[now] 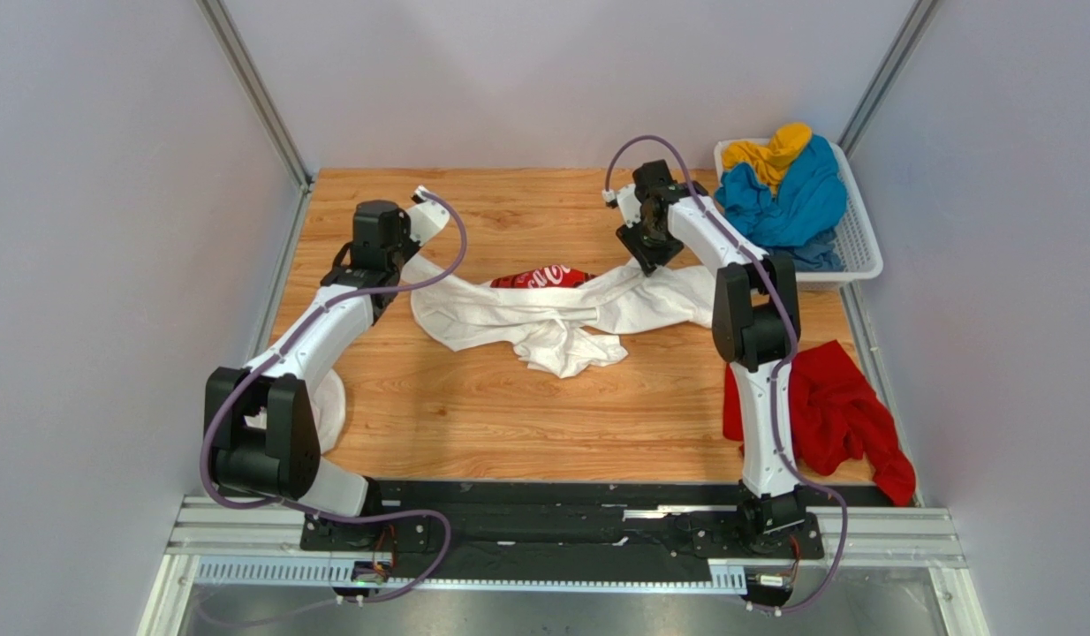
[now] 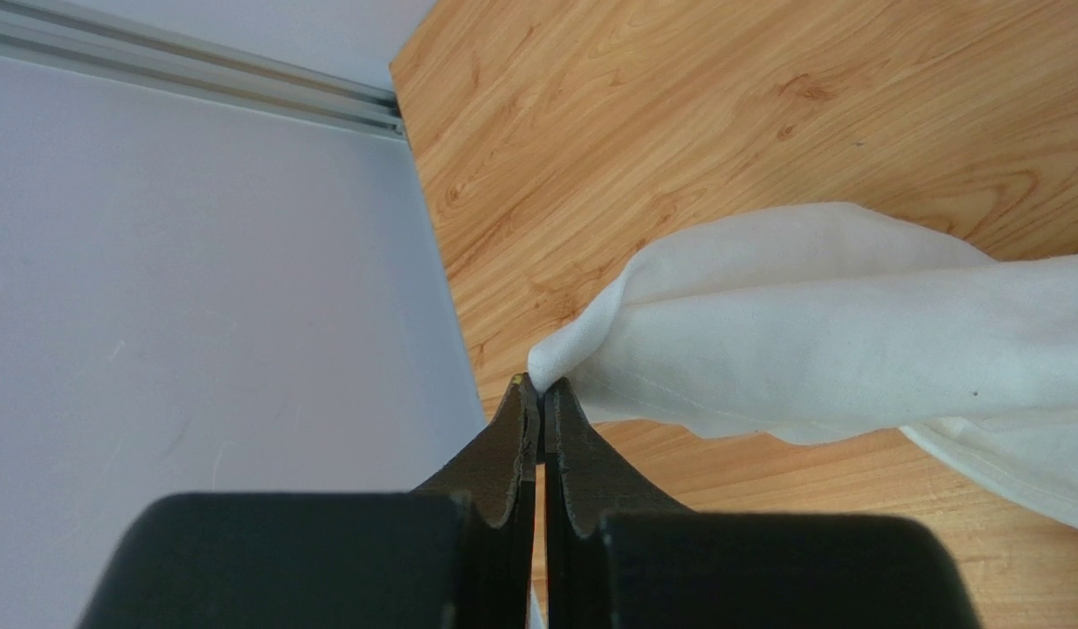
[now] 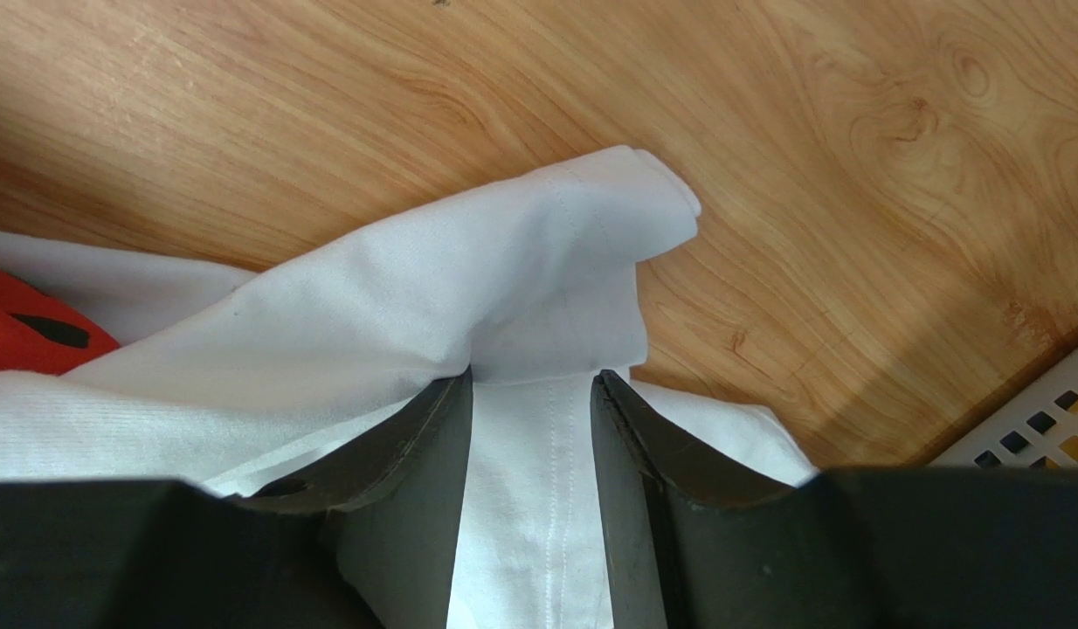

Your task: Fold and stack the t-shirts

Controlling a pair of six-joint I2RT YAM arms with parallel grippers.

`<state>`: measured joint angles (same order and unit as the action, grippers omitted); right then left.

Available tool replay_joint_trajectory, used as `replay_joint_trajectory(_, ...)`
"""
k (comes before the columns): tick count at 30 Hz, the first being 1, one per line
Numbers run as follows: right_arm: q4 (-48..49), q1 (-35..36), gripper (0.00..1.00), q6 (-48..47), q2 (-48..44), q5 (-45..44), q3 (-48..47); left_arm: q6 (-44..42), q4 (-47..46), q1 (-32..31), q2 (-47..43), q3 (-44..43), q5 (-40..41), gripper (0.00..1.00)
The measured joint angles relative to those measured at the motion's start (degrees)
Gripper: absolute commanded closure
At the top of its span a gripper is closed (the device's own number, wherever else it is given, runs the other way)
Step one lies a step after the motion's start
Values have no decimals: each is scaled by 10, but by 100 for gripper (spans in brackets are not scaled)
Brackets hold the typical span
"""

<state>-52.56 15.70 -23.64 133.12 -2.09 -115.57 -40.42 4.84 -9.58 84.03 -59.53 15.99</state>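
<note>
wooden tabletop (image 1: 511, 424): large white cloth t-shirt with red print (image 1: 550, 318) lies crumpled. my left gripper (image 2: 542, 388) pinches its corner, right gripper (image 3: 531, 380) straddles a fold; advise spreading evenly, taut.

The left arm (image 1: 312, 338) and the right arm (image 1: 763, 398) are wearing white link shells between chunky black joint housings. A lilac cable (image 1: 464, 243) is looping along each, wrist to base. Both are sitting on a black base plate (image 1: 564, 510) over a silver slotted rail (image 1: 909, 537) at the near edge. The left gripper (image 2: 542, 388) is showing matte black fingers that taper to wedges, and the right gripper (image 3: 534, 376) is showing the same.
</note>
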Motion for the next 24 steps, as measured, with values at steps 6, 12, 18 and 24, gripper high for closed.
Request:
replay_joint_trajectory(6,1,0,58,0,17,-3,-14,0,0,0,3,0,0,100)
replay_joint_trajectory(12,0,-2,62,0,32,-9,-33,0,0,0,4,0,0,100)
replay_joint_trajectory(18,1,-2,70,0,38,-11,-43,0,-4,0,5,3,0,100)
replay_joint_trajectory(24,2,-2,78,0,41,-14,-45,0,-6,0,5,8,0,100)
